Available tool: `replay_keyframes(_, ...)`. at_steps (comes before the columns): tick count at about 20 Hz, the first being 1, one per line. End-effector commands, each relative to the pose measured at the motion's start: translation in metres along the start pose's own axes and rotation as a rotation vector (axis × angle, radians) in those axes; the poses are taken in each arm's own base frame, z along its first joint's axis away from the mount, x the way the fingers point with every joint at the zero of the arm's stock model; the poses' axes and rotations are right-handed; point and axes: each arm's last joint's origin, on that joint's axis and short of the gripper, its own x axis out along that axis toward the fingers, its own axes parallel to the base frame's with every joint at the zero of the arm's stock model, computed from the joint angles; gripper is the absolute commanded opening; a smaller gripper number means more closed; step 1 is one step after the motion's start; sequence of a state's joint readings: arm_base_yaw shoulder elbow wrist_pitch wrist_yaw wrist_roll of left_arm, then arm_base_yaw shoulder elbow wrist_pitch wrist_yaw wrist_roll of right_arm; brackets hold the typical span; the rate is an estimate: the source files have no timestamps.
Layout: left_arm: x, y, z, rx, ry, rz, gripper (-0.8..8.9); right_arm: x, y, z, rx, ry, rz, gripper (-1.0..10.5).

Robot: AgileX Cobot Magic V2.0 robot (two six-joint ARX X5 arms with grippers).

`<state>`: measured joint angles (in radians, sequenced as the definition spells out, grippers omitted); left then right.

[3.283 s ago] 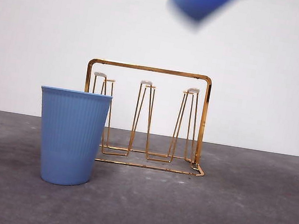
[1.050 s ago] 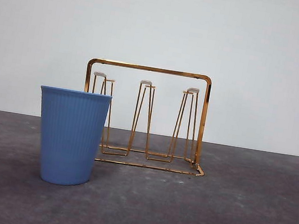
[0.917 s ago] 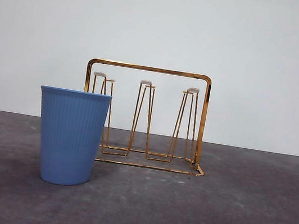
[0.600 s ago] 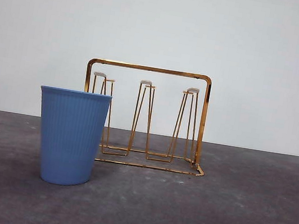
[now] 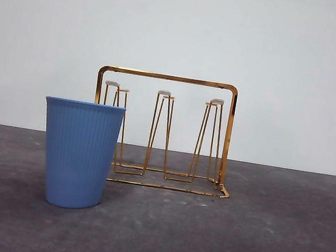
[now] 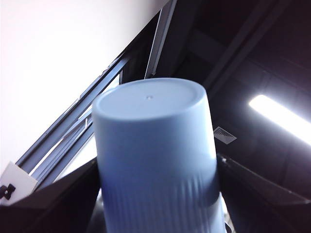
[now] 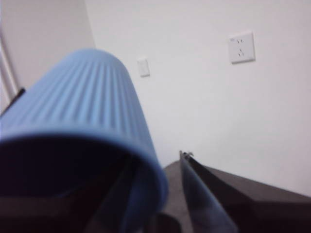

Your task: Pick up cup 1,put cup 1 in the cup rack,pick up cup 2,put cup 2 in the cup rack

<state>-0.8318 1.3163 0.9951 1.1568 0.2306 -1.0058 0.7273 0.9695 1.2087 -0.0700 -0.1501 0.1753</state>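
Left jaws clamped on a pale blue ribbed plastic cup (image 6: 155, 155), base pointing away from the wrist. Right jaws pinch the rim of a second blue ribbed cup (image 7: 82, 107). Gold wire cup rack (image 5: 169, 78) has upright prongs, so the cups probably go down mouth-first; a third blue cup (image 5: 78, 153) stands at its 8 o'clock on the desk (image 5: 264, 243)

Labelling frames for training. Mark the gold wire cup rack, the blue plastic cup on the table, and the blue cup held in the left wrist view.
gold wire cup rack (image 5: 169, 77), front view, top bar.
blue plastic cup on the table (image 5: 79, 150), front view, ribbed side.
held blue cup (image 6: 155, 145), left wrist view, side wall.
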Motion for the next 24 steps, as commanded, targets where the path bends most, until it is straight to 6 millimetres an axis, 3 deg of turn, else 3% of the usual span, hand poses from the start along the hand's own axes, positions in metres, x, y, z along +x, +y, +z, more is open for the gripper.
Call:
replay_keyframes(1, 0.0, 0.0, 0.006, 0.034, -0.017, -0.013, -0.08, -0.011, 0.001, 0.002, -0.018, 0.003, -0.024, 1.9)
replay_keyframes(7, -0.003, 0.006, 0.011, 0.069, 0.023, -0.002, -0.08, -0.041, 0.004, 0.0, -0.055, 0.108, -0.106, 1.9)
replay_keyframes(11, -0.004, 0.015, 0.007, 0.138, 0.103, 0.104, -0.06, -0.065, 0.004, -0.005, -0.103, 0.206, -0.191, 1.9)
replay_keyframes(17, -0.009, 0.025, -0.023, 0.351, 0.295, 0.365, -0.06, -0.098, 0.005, -0.011, -0.156, 0.311, -0.311, 1.9)
replay_keyframes(24, -0.011, 0.026, -0.05, 0.634, 0.399, 0.647, -0.06, -0.123, 0.006, -0.014, -0.171, 0.355, -0.403, 1.9)
